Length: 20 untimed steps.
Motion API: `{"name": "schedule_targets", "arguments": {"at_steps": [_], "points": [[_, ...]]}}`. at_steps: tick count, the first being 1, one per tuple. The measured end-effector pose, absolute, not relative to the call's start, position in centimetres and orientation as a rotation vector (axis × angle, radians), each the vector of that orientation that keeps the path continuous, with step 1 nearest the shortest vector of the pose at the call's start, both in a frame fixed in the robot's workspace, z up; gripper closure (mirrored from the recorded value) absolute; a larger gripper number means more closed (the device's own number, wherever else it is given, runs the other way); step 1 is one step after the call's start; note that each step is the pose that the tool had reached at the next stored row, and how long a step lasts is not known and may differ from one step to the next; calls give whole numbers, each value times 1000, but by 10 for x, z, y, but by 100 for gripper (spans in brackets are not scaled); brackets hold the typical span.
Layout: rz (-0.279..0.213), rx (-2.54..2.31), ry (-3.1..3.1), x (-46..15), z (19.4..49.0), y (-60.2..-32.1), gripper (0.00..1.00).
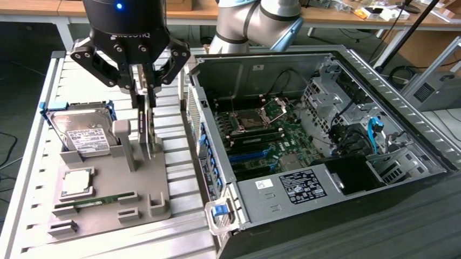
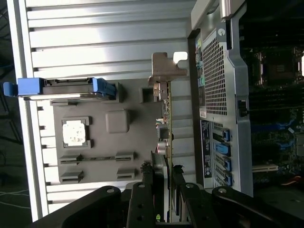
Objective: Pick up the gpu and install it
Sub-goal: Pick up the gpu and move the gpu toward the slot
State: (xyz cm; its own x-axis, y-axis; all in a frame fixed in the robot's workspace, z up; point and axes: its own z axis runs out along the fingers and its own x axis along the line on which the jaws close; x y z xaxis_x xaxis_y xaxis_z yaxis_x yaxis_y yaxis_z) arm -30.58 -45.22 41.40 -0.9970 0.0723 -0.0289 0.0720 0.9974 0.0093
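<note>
So, the hand [image 1: 146, 93] is seen clamped on the gpu [image 1: 148, 129], up around 10 o'clock in the exterior view; the card is pinched near its upper edge with one finger on each face, though the actual pad contact is lost in shadow and only half made out. The gpu is stood on edge in the grey holder [image 1: 108, 216] on the slatted bench [image 1: 183, 237]; its lower edge is hidden behind a holder post, so whether it's seated or lifted a hair can't be told.

In the wrist view the card is seen edge-on, with the silvery bracket [image 2: 164, 66] at its far end; the near end is swallowed between the dark fingers [image 2: 142, 199].

A hard drive [image 1: 83, 135] is parked at 9 o'clock of the gpu, its lower part covered by the holder; a processor chip [image 1: 77, 183] and a green memory stick [image 1: 104, 200] are laid at about 7 o'clock.

The open computer case [image 1: 238, 70] is found at 3 o'clock, just beside the holder; the motherboard [image 1: 266, 135] is exposed, but its slots by the rear wall are hard to tell apart. The case's near corner is cut off at 6 o'clock, and the arm [image 1: 252, 21] at 12.
</note>
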Motion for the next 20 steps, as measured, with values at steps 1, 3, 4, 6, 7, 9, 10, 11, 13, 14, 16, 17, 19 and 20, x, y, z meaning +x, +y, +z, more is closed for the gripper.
{"name": "schedule_targets", "arguments": {"at_steps": [1,3,4,6,7,9,10,11,13,14,16,17,19,20], "points": [[13,112,3110,-306,415,-452,73],[13,112,3110,-306,417,-452,73],[13,112,3110,-306,417,-452,73],[13,112,3110,-306,419,-452,73],[13,113,3110,-306,420,-452,73],[13,112,3110,-306,421,-452,73],[13,112,3110,-306,422,-452,73],[13,112,3110,-306,423,-452,73],[13,112,3110,-306,425,-452,73],[13,112,3110,-306,426,-452,73],[13,112,3110,-306,428,-452,73],[13,112,3110,-306,428,-452,73],[13,112,3110,-306,430,-452,73],[13,112,3110,-306,431,-452,73]]}}
